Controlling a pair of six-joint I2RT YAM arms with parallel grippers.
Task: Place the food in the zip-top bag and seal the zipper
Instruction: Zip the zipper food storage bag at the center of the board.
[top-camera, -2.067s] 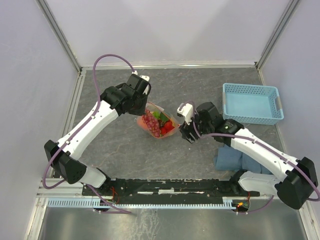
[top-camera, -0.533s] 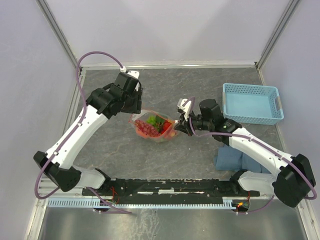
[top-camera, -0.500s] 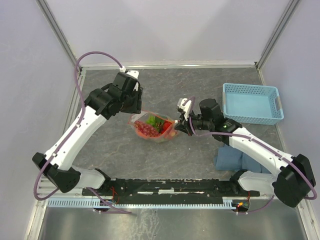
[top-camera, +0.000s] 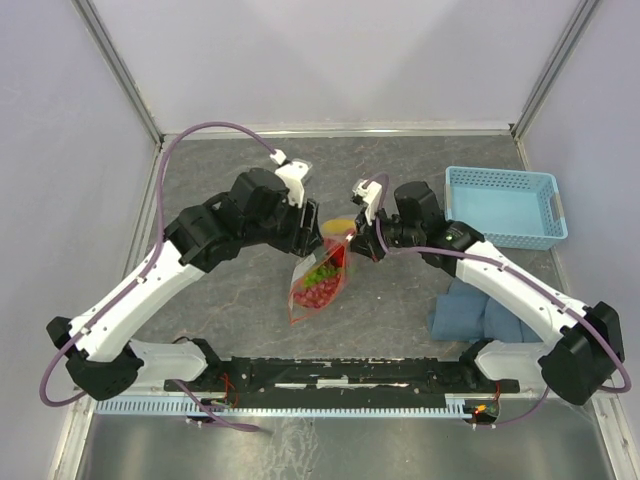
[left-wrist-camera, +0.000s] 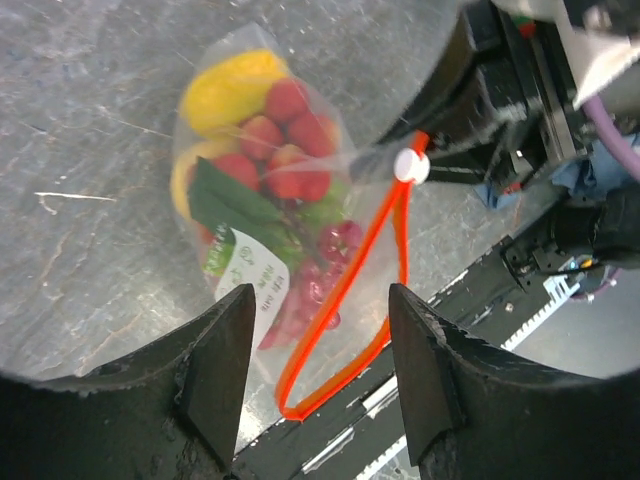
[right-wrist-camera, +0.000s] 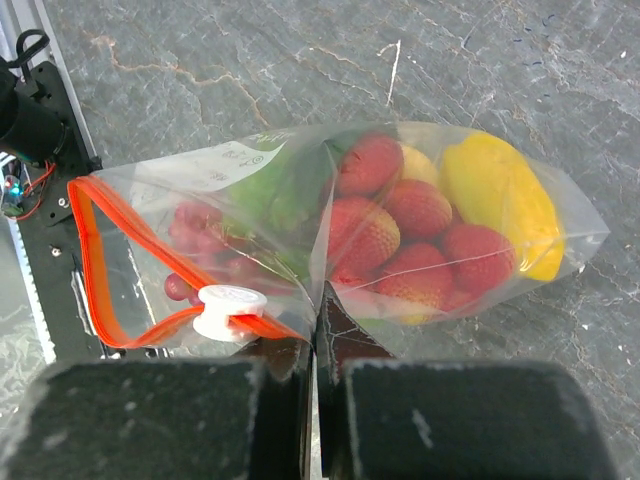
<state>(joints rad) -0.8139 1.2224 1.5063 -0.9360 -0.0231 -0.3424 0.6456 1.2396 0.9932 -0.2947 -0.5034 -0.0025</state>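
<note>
The clear zip-top bag (top-camera: 318, 280) holds the food: red strawberries (right-wrist-camera: 385, 225), a yellow mango (right-wrist-camera: 500, 195), purple grapes (right-wrist-camera: 195, 240) and green pieces. My right gripper (right-wrist-camera: 318, 322) is shut on the bag's plastic right beside the white slider (right-wrist-camera: 230, 305). The red-orange zipper (left-wrist-camera: 345, 290) gapes as an open loop toward the near rail. My left gripper (left-wrist-camera: 320, 378) is open above the bag, its fingers straddling the zipper loop without touching it. In the top view the left gripper (top-camera: 318, 232) sits close to the right gripper (top-camera: 362, 240).
A light-blue mesh basket (top-camera: 498, 205) stands at the back right. Folded blue cloth (top-camera: 470, 312) lies under the right arm. The black rail (top-camera: 340, 372) runs along the near edge, just below the bag's mouth.
My left gripper has opened, let go of the bag and swung right toward the centre. The bag, held only by the right gripper, has turned so its mouth points at the near rail.
</note>
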